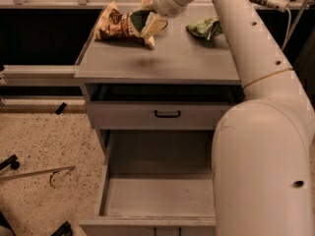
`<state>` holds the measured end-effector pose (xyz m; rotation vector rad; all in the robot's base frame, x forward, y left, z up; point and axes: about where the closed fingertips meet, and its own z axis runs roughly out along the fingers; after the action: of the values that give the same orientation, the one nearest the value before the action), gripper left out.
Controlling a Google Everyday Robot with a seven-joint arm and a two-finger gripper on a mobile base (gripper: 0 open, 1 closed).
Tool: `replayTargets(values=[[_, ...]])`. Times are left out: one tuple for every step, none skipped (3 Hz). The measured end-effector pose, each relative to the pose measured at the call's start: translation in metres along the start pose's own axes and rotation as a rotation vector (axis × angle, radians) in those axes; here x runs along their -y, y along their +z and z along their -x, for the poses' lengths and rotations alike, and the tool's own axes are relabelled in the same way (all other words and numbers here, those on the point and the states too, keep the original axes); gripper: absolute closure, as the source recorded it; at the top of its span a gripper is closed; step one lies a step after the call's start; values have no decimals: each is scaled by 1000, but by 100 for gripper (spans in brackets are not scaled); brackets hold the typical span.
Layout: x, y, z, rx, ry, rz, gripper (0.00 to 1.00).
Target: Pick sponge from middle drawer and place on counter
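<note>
One robot arm is reaching over the counter (167, 63), its gripper (147, 23) hovering above the back left part of the grey top, just beside a brown snack bag (114, 26). The pale fingers (158, 24) are pinching the sponge (139, 17), whose dark green face is showing between them. A soft shadow (145, 62) is lying on the counter below, suggesting the sponge is hanging in the air rather than resting on the metal. The middle drawer (157, 198) is standing pulled out lower down, with no sponge lying on its flat floor, beneath the shallow drawer front (123, 117) with its black loop handle (167, 113). A light-green snack bag (204, 27) is lying at the back right of the counter, well apart from the gripper. By all appearances the pick is done and the placing step is in hand. The next move is calling for a lowering onto open counter beside the brown bag, a spreading of the fingers, then a straight lift away so the sponge is not dragged along.
</note>
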<state>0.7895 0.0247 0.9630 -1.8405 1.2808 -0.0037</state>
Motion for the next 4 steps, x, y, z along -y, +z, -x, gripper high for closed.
replayTargets(values=[[-13, 10, -21, -19, 75, 54, 100], [-26, 16, -36, -21, 134, 92, 100], [-44, 21, -45, 11, 199, 133, 100], [-65, 27, -49, 59, 260, 180, 100]])
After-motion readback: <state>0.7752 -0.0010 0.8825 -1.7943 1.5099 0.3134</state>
